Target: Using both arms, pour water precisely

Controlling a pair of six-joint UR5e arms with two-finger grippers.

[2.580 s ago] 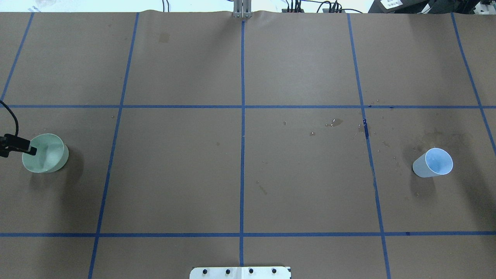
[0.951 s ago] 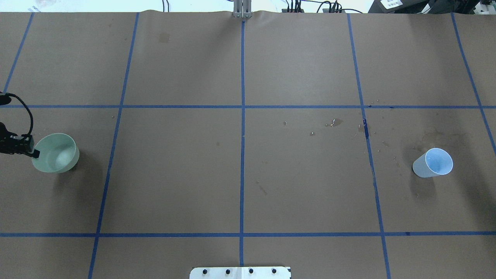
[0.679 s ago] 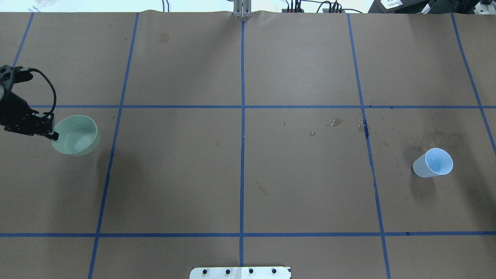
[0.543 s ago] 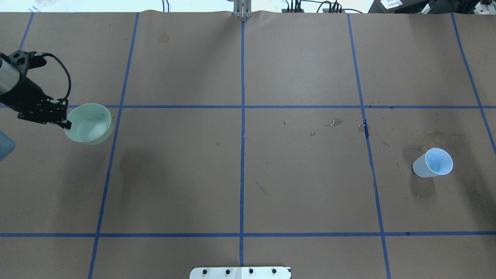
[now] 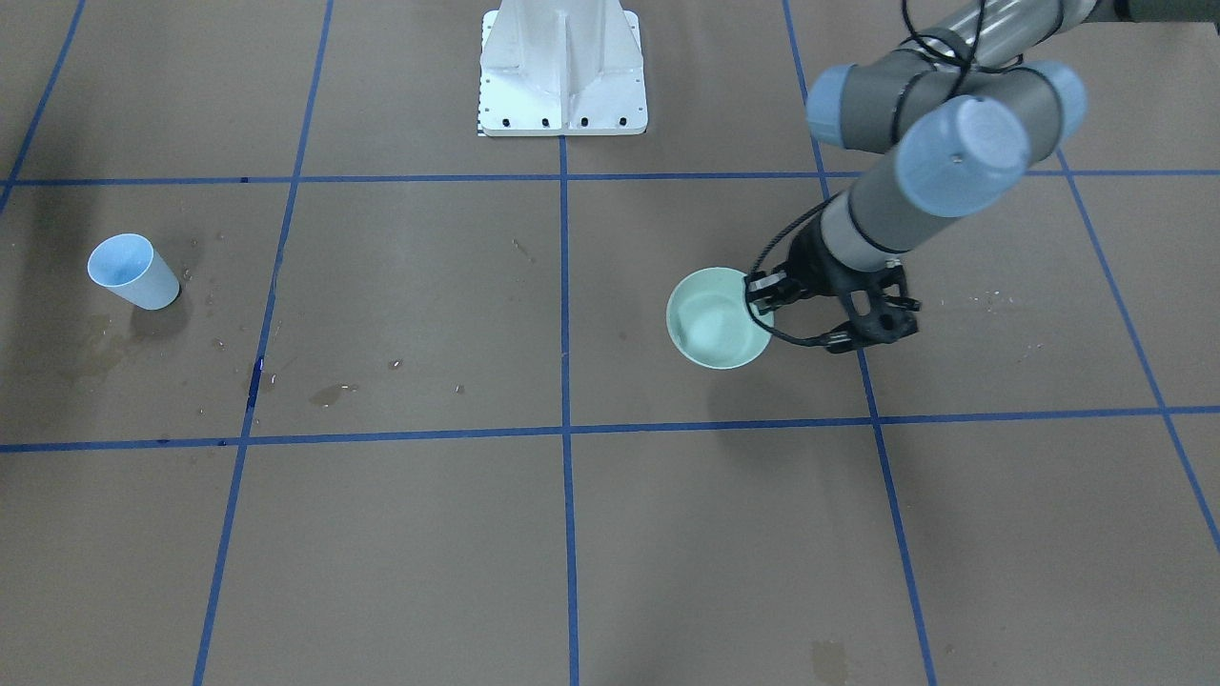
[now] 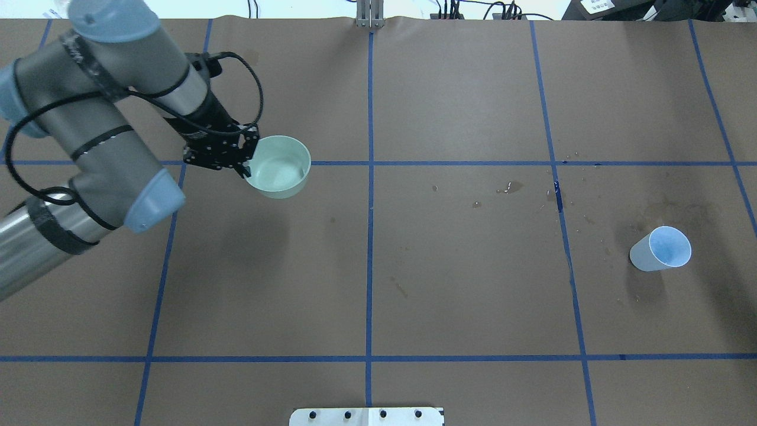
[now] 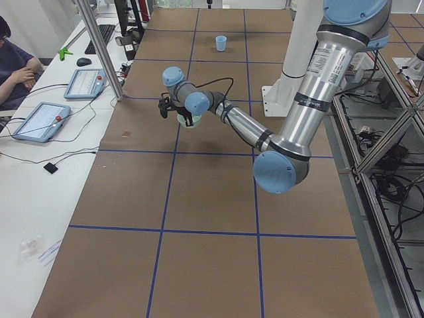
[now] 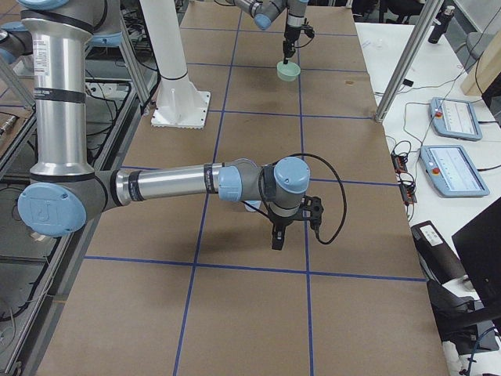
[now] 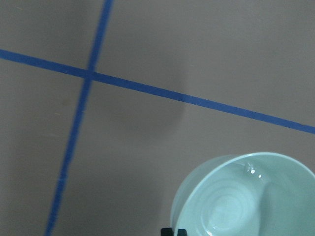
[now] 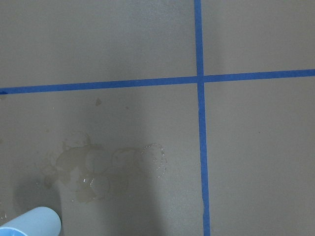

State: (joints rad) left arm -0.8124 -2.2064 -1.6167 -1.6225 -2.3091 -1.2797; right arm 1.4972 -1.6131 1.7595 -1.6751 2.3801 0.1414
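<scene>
Left wrist-mounted view showed the water (image 9: 229,211) as a shallow rippled pool in the bottom of a mint-green bowl (image 9: 290,194), with a small glint near the far inner wall. The bowl sat level, mouth up, and the left claw (image 6: 246,170) was closed narrowly on the rim nearest the arm, one finger inside and one outside. In the overhead exterior view the bowl hung over a blue tape line (image 6: 369,266) in the left half of the table (image 6: 461,296), short of the centre line. Its shadow fell apart from it on the brown paper, so it was held off the surface. The left arm (image 6: 100,118) reached in from that view's left edge, a black cable looping over the wrist.

Well apart, on the right side, a light blue cup (image 6: 661,248) stood upright on the table, with brownish stains (image 10: 98,172) and scattered droplets (image 6: 511,188) near it. The right arm (image 8: 172,182) showed mainly from the exterior right camera, stretched low over the table. Its claw (image 8: 276,239) pointed down, and I could not tell whether it was wide or narrow. Behind the arms stood the white pedestal base (image 5: 562,67).
</scene>
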